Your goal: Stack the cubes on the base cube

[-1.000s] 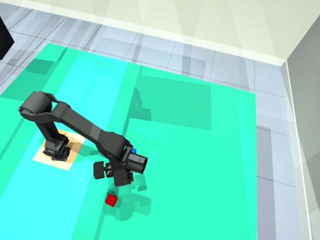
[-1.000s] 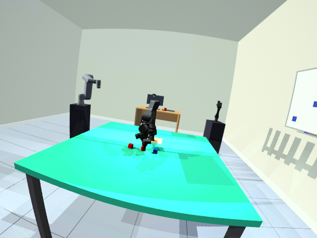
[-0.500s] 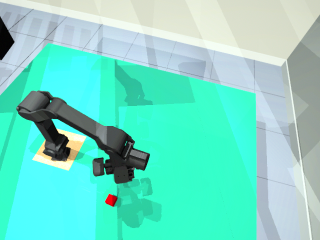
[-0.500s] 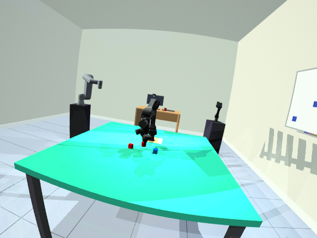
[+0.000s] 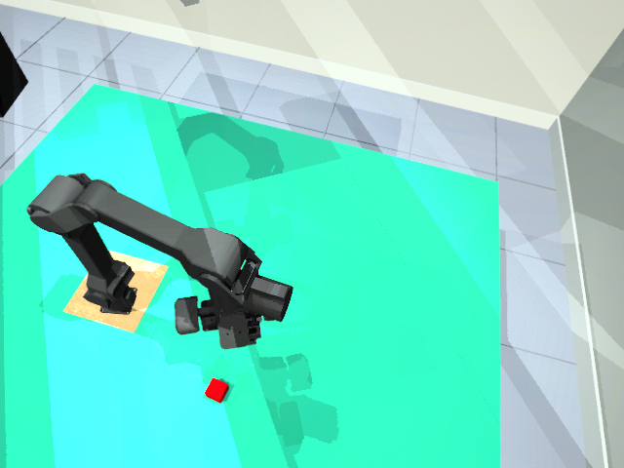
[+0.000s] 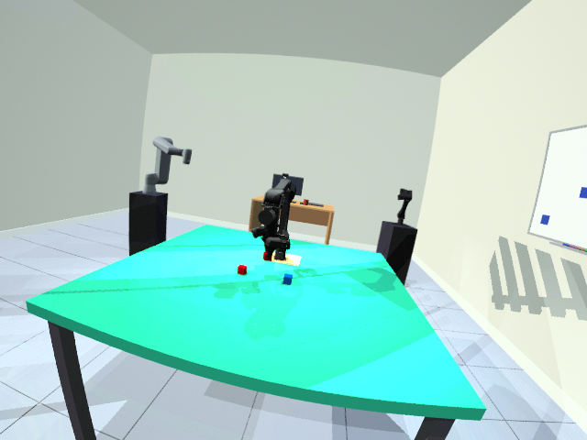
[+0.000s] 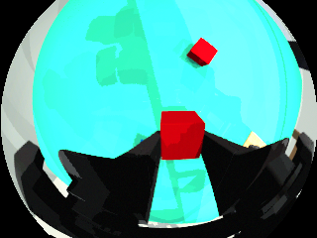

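Red cube (image 7: pixel 180 134) sits clamped between the two dark fingers of the gripper (image 7: pixel 181 159), filling the centre of the wrist view with one flat face toward the lens and its edges close to upright; in the exterior view only a sliver of it (image 6: pixel 266 256) shows under the gripper (image 6: pixel 272 253), low over the table (image 6: pixel 331 369). No face carries any lettering, logo or mark that can be read, and being a cube it has no long axis to speak of. Beyond the held cube, a second red cube (image 7: pixel 202 52) rests on the turquoise table top, turned so that one corner points toward the wrist camera; from above this same cube (image 5: pixel 216 389) lies alone, apart from the arm's wrist (image 5: pixel 236 312) and nearer the table's front edge, and the exterior view puts it (image 6: pixel 242 269) left of the blue base cube (image 6: pixel 287 279), the two well apart. The blue cube stands level on the table and is hidden by the arm in the top view. Farther back, the arm's base (image 5: pixel 108 294) is bolted on a tan square plate (image 5: pixel 151 274), its dark links arching up and forward over the table
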`<move>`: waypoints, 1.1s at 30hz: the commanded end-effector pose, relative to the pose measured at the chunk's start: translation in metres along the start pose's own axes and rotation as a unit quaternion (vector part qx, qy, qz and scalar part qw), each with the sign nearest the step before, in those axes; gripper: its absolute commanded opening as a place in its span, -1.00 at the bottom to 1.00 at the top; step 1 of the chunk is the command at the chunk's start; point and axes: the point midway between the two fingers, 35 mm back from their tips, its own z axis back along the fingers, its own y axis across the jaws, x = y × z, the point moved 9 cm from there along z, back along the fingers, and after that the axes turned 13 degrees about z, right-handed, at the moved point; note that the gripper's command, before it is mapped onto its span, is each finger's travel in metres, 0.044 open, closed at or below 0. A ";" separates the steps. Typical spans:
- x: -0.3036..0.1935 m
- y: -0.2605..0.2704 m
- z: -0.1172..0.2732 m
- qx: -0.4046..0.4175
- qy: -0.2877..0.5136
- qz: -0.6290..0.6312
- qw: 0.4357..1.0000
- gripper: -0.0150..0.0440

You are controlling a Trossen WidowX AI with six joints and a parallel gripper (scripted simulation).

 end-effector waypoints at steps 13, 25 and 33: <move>-0.009 0.011 0.017 0.002 -0.004 0.032 0.999 -0.14; -0.027 0.040 0.001 0.003 -0.004 0.108 0.994 -0.14; -0.042 0.058 -0.010 0.004 -0.003 0.158 0.987 -0.14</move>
